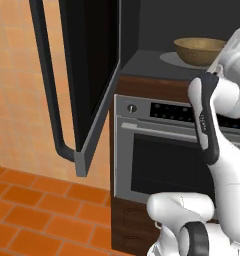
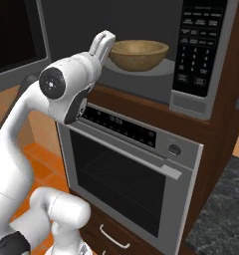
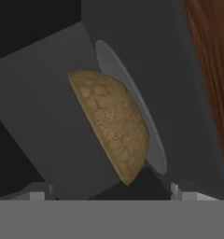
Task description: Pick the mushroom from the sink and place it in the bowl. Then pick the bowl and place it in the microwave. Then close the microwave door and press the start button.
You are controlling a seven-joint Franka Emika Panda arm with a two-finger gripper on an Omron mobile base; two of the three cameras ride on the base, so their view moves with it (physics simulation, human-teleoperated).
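Note:
The brown wooden bowl stands on the grey turntable disc inside the microwave, also visible as the bowl and, rolled sideways, the bowl. My gripper is just in front of the bowl's near side, open, with nothing between its tips, which stand wide apart in the hand view. The microwave door hangs wide open to the left with its long dark bar handle. The mushroom and the sink are out of view; only the upper part of the bowl's inside shows.
The microwave's button panel sits right of the cavity. A steel oven with a horizontal handle is below it, and a drawer under that. A dark stone counter lies at the right. An orange tiled floor spreads to the left.

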